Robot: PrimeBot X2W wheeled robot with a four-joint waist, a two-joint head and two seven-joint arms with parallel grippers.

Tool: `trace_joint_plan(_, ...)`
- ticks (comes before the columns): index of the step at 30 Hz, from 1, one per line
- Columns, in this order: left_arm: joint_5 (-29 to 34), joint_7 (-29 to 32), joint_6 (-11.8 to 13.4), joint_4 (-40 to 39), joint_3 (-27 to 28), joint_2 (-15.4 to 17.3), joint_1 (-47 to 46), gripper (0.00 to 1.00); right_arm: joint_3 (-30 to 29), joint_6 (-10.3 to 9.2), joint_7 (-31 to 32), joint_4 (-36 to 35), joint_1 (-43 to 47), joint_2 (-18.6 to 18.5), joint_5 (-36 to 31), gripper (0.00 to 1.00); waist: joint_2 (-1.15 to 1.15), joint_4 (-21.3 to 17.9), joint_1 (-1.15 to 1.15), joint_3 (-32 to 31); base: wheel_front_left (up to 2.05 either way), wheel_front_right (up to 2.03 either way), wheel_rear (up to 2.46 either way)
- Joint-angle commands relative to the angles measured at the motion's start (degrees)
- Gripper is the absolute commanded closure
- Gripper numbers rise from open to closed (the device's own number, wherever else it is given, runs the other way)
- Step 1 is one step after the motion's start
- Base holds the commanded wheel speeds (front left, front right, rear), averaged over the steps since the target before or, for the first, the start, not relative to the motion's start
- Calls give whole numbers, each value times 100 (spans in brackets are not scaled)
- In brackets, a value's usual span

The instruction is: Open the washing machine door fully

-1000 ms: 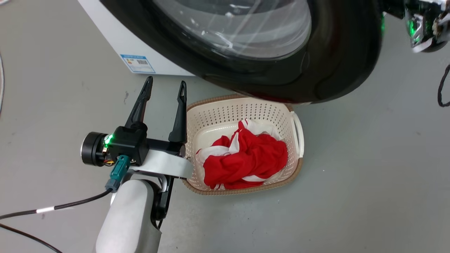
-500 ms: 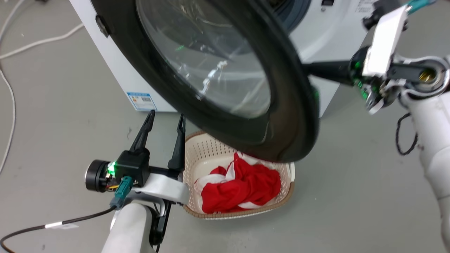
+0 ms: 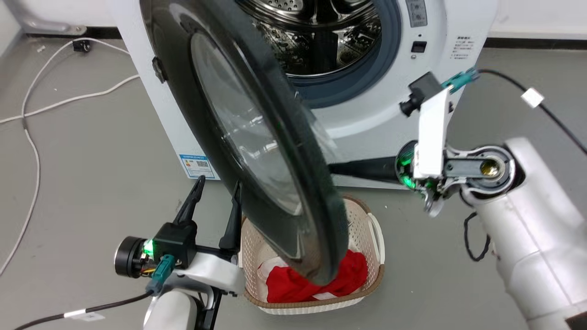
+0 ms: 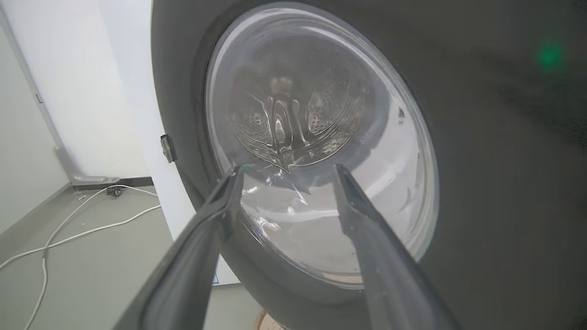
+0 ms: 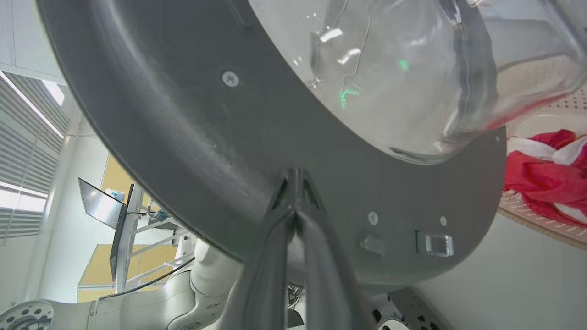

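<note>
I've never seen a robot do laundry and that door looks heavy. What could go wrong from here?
The shut right gripper meets the washing machine door only at its tips, on the smooth inner face, so it might slip. Opening further, the door may strike the open left gripper, close before its glass.

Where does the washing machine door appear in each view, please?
Head view: the washing machine door crosses the centre diagonally, nearly edge-on.
Left wrist view: its outer face covers the centre and right.
Right wrist view: its inner face spans the top and middle.
Shared landmark: its glass window.
</note>
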Motion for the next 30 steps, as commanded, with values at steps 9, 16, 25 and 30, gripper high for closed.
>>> trace_joint_plan(9, -25, -14, 15, 5, 26, 1, 139, 0, -49, 0, -394, -375, 586, 310, -81, 100, 0, -29, 1, -4, 0, 0, 0)
trace_joint_plan(16, -42, -14, 64, 16, 72, 1, 160, 0, -609, 0, -1356, -607, 1044, 294, -49, 100, 0, -142, 1, -41, 0, 0, 0)
trace_joint_plan(25, -60, -14, 122, 1, 303, 2, 288, 0, -1733, 0, -2797, -1195, 2451, 152, 156, 100, 0, -446, 1, -147, 0, 0, 0)
trace_joint_plan(30, -103, -14, 148, -5, 431, 0, 401, 0, -2062, 0, -3881, -1630, 3366, 295, -255, 0, 0, -530, 1, -231, 0, 0, 0)
